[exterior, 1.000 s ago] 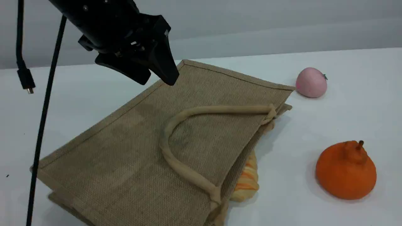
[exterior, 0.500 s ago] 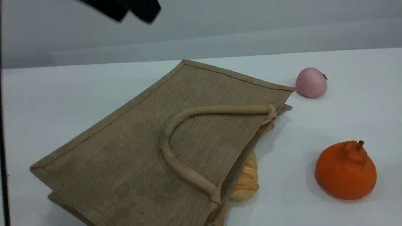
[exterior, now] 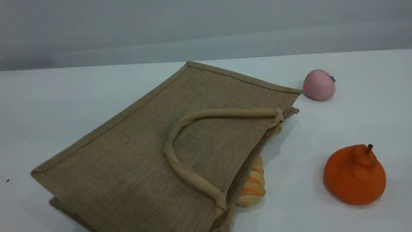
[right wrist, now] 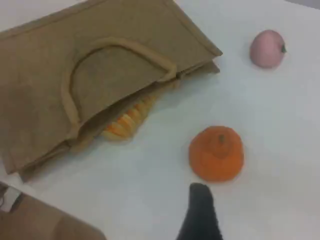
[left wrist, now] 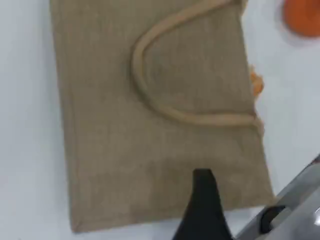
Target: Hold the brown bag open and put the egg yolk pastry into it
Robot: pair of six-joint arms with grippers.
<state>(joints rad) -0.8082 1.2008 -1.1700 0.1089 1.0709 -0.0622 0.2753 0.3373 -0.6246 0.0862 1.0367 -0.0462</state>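
The brown bag [exterior: 161,145] lies flat on the white table with its mouth toward the right. One beige handle [exterior: 180,167] rests curved on its upper face. The egg yolk pastry is partly in view at the bag's mouth. Neither arm appears in the scene view. In the left wrist view, my left gripper's black fingertip [left wrist: 202,195] hangs high above the bag [left wrist: 150,125], with nothing on it. My right gripper's fingertip [right wrist: 201,207] hovers above bare table near an orange fruit [right wrist: 216,152], also holding nothing. Only one finger of each gripper shows.
The orange-and-cream striped pastry [exterior: 252,183] pokes out of the bag's mouth. A pink ball [exterior: 318,84] sits at the back right, beside the bag's far corner. The orange fruit [exterior: 354,175] stands at the right front.
The left arm, which was over the bag's far left corner with its cable, has lifted up and out of the scene view. The bag and food items have not moved.
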